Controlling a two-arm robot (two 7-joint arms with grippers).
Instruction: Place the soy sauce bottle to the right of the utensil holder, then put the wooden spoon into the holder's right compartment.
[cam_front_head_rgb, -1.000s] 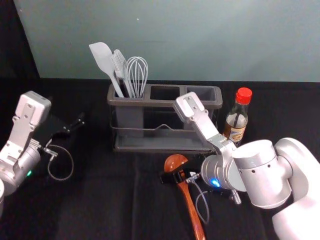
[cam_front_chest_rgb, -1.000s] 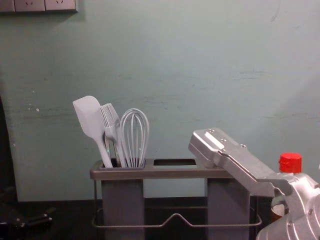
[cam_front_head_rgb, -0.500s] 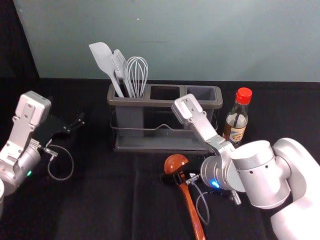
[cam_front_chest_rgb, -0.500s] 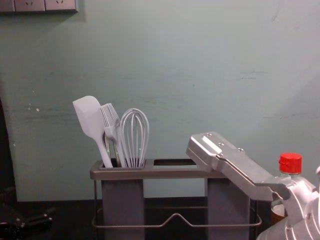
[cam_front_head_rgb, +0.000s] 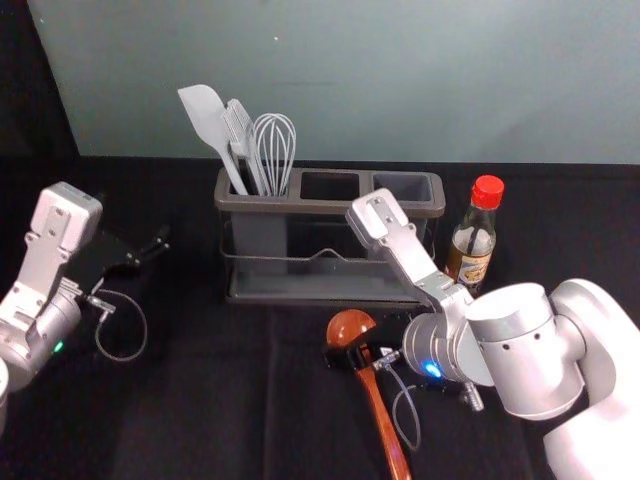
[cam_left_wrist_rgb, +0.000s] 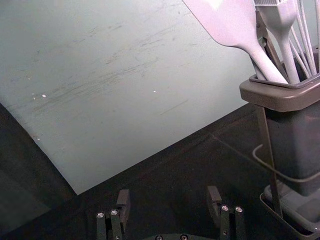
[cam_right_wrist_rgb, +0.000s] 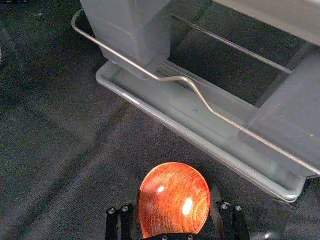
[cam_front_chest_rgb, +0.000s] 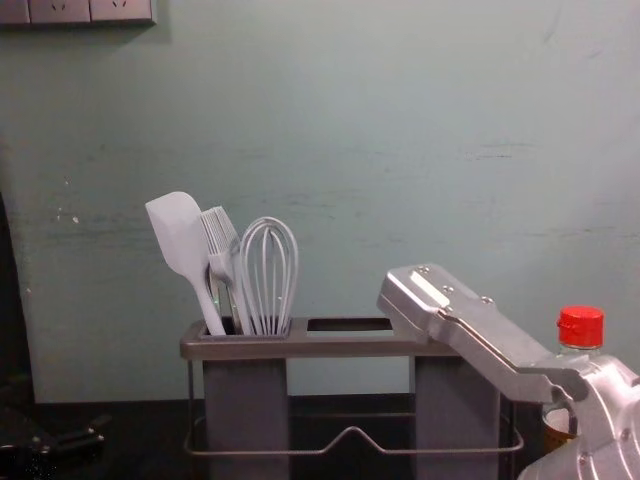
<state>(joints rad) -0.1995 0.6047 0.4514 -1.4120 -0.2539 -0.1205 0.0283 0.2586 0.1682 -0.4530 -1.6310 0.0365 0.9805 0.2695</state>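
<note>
The right arm shifts very slightly since the earlier frame; the spoon, bottle, holder and left arm stay in place.

Nearest is the wooden spoon, lying on the black cloth in front of the holder, handle toward the robot, bowl pointing to the holder. The right gripper is low at the spoon's neck. In the right wrist view its fingers stand apart, one each side of the bowl; whether they touch it, I cannot tell. Bare cloth separates the bowl from the front edge of the holder's tray.

The left gripper is parked to the left of the holder, its fingers wide apart, with open cloth between it and the holder's end.

Beyond the spoon stands the holder, with a wire rail around it. Its left compartment holds a spatula, a brush and a whisk, all rising above the rim. The middle and right compartments have open mouths, the right arm reaching up in front of the right one.

The soy sauce bottle stands upright just beside the holder's right end, with a red cap. The writing on its label is too small to read. Behind everything is a pale green wall.
</note>
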